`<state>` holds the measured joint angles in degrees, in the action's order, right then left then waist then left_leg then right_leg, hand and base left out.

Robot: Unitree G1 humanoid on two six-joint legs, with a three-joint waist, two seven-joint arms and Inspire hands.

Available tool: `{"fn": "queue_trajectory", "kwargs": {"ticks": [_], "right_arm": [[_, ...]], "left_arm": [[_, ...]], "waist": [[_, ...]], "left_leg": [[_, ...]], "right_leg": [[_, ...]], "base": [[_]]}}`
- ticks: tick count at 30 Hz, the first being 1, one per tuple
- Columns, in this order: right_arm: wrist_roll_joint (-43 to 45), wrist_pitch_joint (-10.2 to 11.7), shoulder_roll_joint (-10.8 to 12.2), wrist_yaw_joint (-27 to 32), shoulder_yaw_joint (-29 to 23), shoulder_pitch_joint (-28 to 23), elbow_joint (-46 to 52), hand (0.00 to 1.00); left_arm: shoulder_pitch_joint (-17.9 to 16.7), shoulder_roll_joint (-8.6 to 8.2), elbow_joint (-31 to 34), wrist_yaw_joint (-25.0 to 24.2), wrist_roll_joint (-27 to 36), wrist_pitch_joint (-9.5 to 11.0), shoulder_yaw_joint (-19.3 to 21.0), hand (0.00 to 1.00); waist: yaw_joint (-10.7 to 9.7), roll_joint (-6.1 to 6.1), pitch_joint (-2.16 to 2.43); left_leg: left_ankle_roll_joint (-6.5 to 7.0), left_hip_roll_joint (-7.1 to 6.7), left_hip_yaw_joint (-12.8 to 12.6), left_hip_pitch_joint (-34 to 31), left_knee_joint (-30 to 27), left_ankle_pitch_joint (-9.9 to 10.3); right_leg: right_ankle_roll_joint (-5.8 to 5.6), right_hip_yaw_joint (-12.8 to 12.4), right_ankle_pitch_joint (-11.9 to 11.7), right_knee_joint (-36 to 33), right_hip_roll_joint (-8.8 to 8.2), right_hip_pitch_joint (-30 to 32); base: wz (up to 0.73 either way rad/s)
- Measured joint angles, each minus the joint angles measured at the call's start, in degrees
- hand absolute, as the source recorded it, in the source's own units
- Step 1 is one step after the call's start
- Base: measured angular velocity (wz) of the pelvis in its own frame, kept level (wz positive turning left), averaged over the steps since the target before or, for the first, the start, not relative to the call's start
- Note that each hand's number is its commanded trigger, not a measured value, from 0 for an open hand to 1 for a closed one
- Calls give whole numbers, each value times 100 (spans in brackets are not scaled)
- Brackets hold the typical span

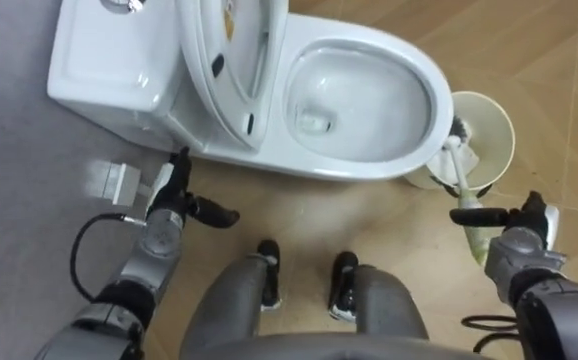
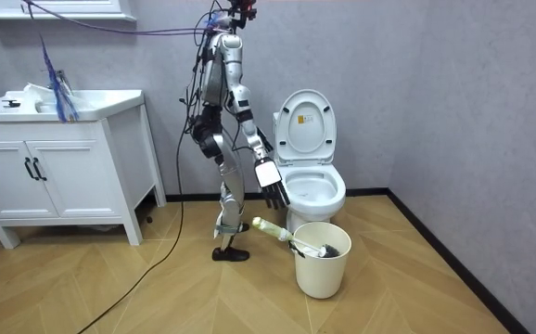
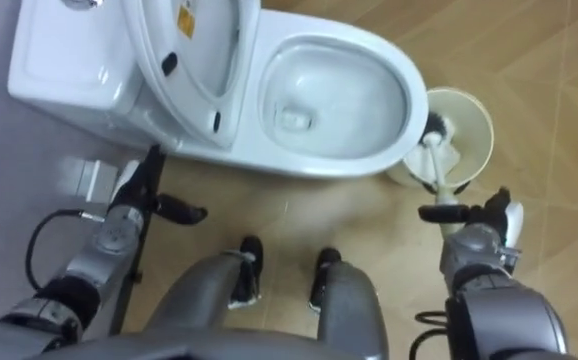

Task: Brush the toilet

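A white cabinet is seen on the room view's left. The robot is stood upright between it and the toilet. From the head, the tank is seen at the left, and the lid is lifted up against it. The left hand is held low near the tank. Its fingers are straight, its thumb is stuck out, and nothing is held in it. The bowl is left open. Just beside the toilet, on the right, a pale bucket is set on the floor. The brush is kept in it, head down, with the handle leaned out over the rim toward the robot. The right hand is held above the handle end with its fingers loose. The brush is not gripped.
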<state>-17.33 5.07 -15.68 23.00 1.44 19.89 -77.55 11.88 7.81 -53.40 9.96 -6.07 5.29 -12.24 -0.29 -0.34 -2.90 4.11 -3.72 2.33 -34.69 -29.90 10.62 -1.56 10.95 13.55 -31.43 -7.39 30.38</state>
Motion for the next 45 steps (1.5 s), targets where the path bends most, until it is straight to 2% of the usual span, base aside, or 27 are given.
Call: {"fn": "queue_trajectory", "kwargs": {"ticks": [6, 10, 18, 24, 28, 35, 45], "right_arm": [[-530, -144, -105, 12, 75, 21, -1, 0], [-672, -166, -224, 4, 193, -20, -36, 0], [-789, -352, -258, -179, 243, 17, -61, 0], [-810, -490, -284, -431, 421, 112, -61, 0], [-782, -576, -342, -442, 539, 264, -38, 0], [-724, -464, -473, -219, 620, 371, 224, 0], [-917, -191, -483, -203, 638, 382, 293, 0]], "left_arm": [[47, 38, 296, -55, 204, 2, -391, 0], [47, 45, 417, -62, 188, -10, -595, 0], [16, 127, 762, -66, 175, -17, -611, 0], [173, 216, 989, -103, 212, -51, -734, 0], [232, 254, 1124, -167, 212, -115, -898, 0], [223, 247, 1377, -155, 213, -115, -957, 0], [204, 231, 1404, -186, 224, -110, -1129, 0]], "waist": [[10, -68, -38], [-20, -80, -37], [-82, -83, -32], [-92, -77, -29], [-77, -73, -27], [-10, -42, -29], [76, 9, -29]], "left_leg": [[-10, -29, -24, -633, -323, -21], [-17, -81, -38, -839, -378, -34], [-17, -84, -62, -1176, -435, -40], [-14, -92, -105, -1506, -627, -35], [-15, -102, -167, -1753, -823, -33], [-57, -96, -201, -2203, -1246, 19], [-221, -129, -128, -2755, -1835, 124]], "right_leg": [[45, 2, 100, -442, -65, 662], [61, -2, 162, -624, -164, 909], [60, -9, 168, -708, -175, 1261], [85, -5, 234, -964, -210, 1600], [99, -92, 292, -1234, -238, 1900], [166, -168, 417, -1725, -263, 2396], [363, -141, 710, -2494, -365, 2972]], "base": [[4], [4], [1], [4], [0], [0], [9]]}}
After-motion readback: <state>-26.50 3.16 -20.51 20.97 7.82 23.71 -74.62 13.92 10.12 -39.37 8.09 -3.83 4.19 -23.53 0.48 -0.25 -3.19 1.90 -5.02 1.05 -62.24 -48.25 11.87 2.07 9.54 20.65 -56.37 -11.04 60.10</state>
